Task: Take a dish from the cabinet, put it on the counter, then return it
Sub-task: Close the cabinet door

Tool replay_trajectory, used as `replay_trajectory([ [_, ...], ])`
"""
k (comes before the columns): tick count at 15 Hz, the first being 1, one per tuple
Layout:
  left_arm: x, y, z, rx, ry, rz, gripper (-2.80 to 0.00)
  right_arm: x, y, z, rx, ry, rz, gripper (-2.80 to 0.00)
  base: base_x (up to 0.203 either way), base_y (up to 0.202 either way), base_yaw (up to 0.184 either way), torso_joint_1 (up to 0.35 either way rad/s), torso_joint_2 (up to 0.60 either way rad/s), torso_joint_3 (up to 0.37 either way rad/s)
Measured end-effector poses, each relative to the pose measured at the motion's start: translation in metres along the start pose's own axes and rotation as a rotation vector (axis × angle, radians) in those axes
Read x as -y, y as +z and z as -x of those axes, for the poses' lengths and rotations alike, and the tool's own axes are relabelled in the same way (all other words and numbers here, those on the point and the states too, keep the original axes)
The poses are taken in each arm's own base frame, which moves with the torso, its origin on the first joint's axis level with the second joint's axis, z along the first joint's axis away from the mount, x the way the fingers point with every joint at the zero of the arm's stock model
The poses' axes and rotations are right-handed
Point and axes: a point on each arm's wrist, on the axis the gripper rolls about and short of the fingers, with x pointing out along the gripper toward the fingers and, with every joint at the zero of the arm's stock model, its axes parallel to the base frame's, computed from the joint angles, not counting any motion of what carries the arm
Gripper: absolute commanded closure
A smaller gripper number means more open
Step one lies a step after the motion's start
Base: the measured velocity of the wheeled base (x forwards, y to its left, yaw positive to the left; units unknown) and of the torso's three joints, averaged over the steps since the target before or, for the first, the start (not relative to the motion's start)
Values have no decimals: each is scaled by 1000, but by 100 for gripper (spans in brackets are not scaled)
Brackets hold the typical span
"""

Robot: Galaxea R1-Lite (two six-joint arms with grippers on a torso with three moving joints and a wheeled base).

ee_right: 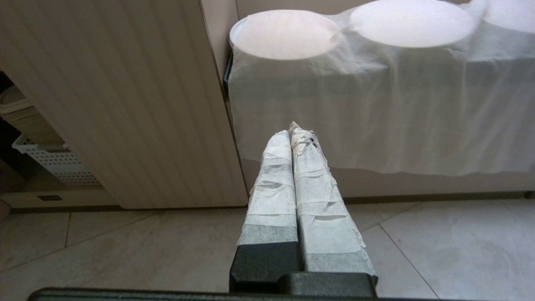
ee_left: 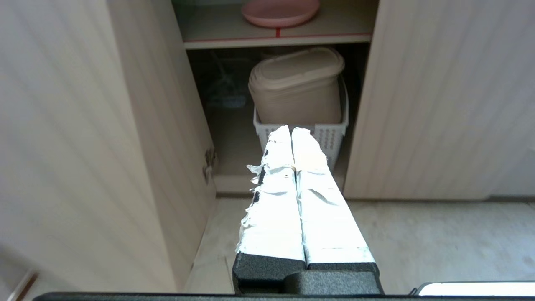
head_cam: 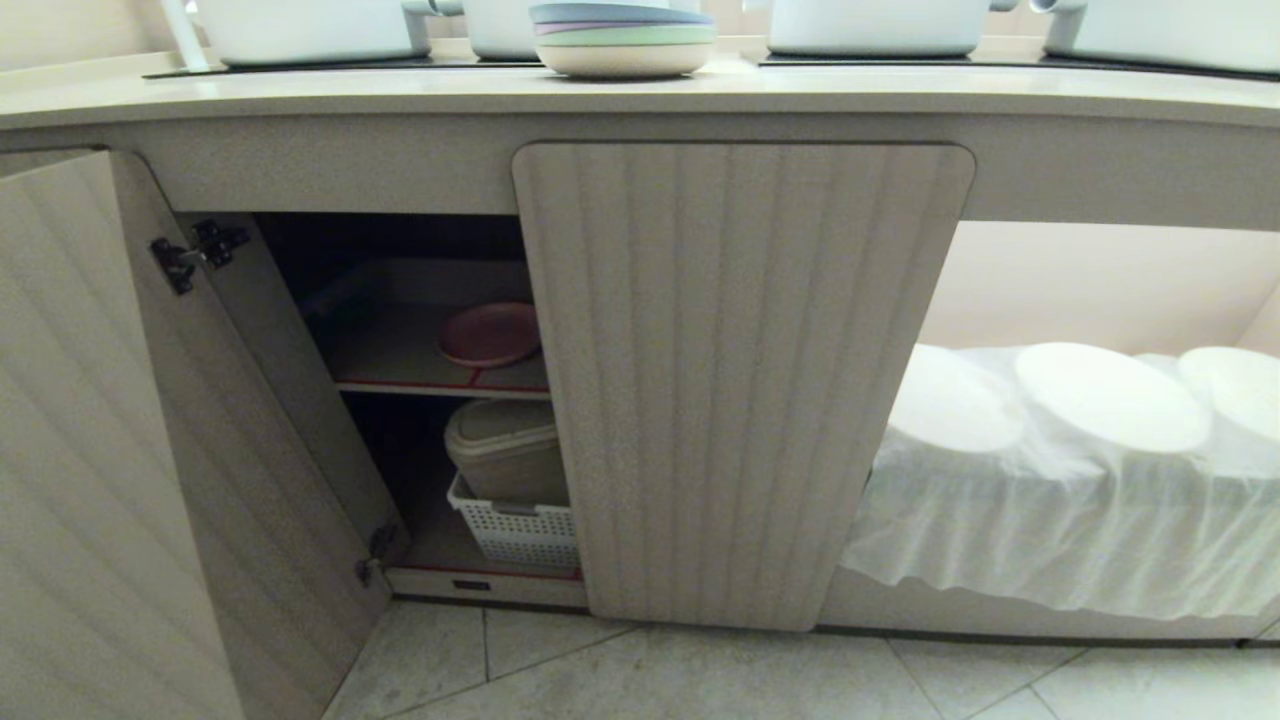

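Round shallow matte pink plastic dish (head_cam: 489,334) sits flat on the upper red-edged shelf (head_cam: 440,385) inside the low beige fluted-door cabinet (head_cam: 740,380), left door (head_cam: 110,450) swung open, right door shut. Dish is toward the right of the opening, partly hidden behind the shut door's edge in the head view. Left gripper (ee_left: 291,133), tape-wrapped, jaws pressed together and empty, points into the open bay; the dish (ee_left: 279,11) lies ahead of and above it, well apart, with the beige lidded bin (ee_left: 297,85) in a white perforated basket (ee_left: 322,133) directly ahead on the lower level. Right gripper (ee_right: 294,133), jaws also pressed together, empty, faces the shut door and white cloth-covered round things (ee_right: 376,83); no dish in its view. Left arm is judged nearer and better lined up. Dish is round, so no long axis; approach likely means rising to shelf level and reaching the near rim. Cream-beige table (head_cam: 640,95) above carries stacked plates (head_cam: 622,38). Retrieval not yet begun.
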Motion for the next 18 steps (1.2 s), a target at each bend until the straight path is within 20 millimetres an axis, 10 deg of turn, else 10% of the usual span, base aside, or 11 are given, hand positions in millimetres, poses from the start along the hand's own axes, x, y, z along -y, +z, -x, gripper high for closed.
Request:
replay_trajectory([
  [7,0,0,0,0,0,-1,0,0,0,0,0,0,0,0,-175,0,-1,4,2,1],
  [18,0,0,0,-1,-1,-5,0,0,0,0,1,0,0,0,0,0,0,0,0,0],
])
